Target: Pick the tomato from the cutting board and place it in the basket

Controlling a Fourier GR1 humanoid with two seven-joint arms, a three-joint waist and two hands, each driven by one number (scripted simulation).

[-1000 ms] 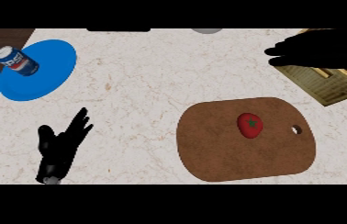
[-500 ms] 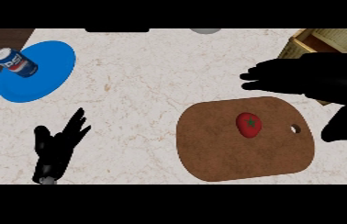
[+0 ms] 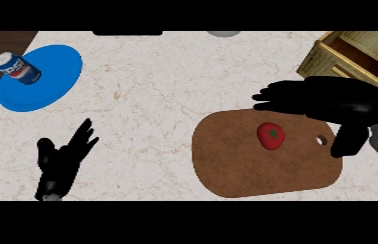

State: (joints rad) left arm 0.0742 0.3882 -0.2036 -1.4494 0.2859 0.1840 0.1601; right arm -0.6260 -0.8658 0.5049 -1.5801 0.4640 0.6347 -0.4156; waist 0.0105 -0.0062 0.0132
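Counter (image 3: 184, 88) holds tomato (image 3: 271, 135) on cutting board (image 3: 251, 173), can (image 3: 20, 70) on plate (image 3: 52, 90).

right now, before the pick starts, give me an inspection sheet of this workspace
surface: pale marbled counter, flat
job's things: tomato lies on the brown cutting board, no hand touching it; basket at the upper right, partly out of view
clutter: blue plate at the left with a can on it
hands: left hand open, resting at the lower left; right hand open over the board's far edge, fingers straight and pointing left, thumb hanging down to the right of the tomato
cables: nothing seen
surroundings: dark shape and grey round shape cut off at the far edge, cannot tell what they are
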